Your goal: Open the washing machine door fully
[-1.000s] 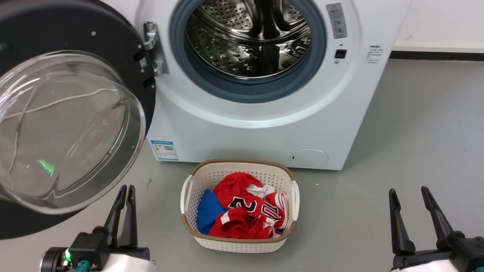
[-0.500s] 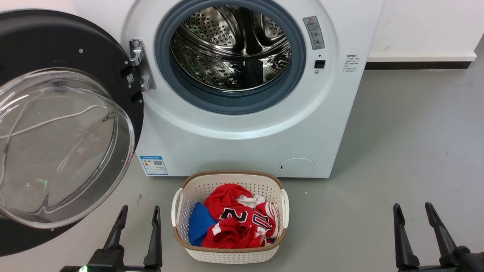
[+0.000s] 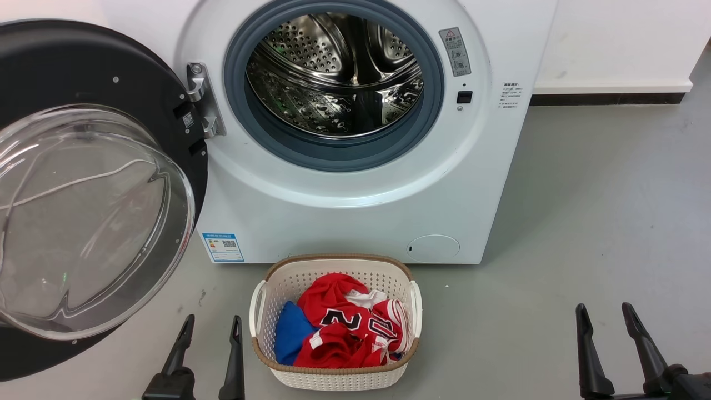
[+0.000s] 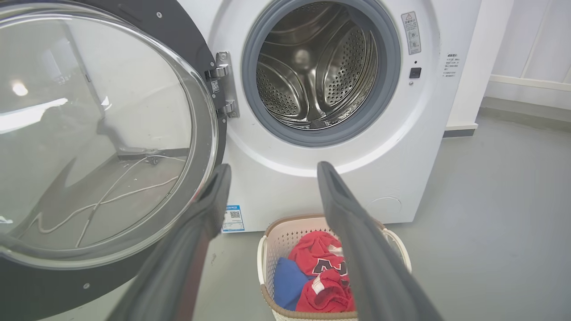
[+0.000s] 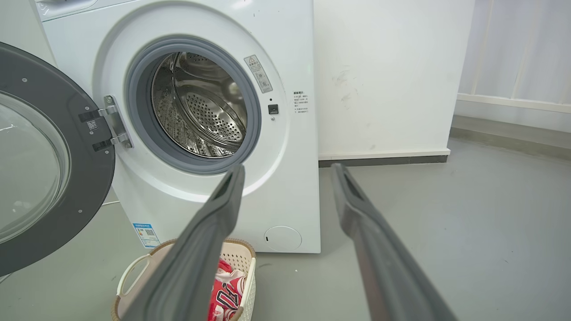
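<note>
The washing machine door (image 3: 83, 66) is swung out wide on its metal hinge (image 3: 203, 100). It is up and to the left of the left gripper (image 3: 214, 318), and it touches neither gripper. The left gripper's jaws are apart and empty, and the right gripper (image 3: 604, 305), well off to the other side, has its jaws apart and empty too. Between the two grippers, just to the right of the left one, sits a white basket (image 3: 260, 303) of red and blue clothes (image 3: 339, 328) — the shiny drum (image 3: 333, 78) is up ahead, past the jaws.
</note>
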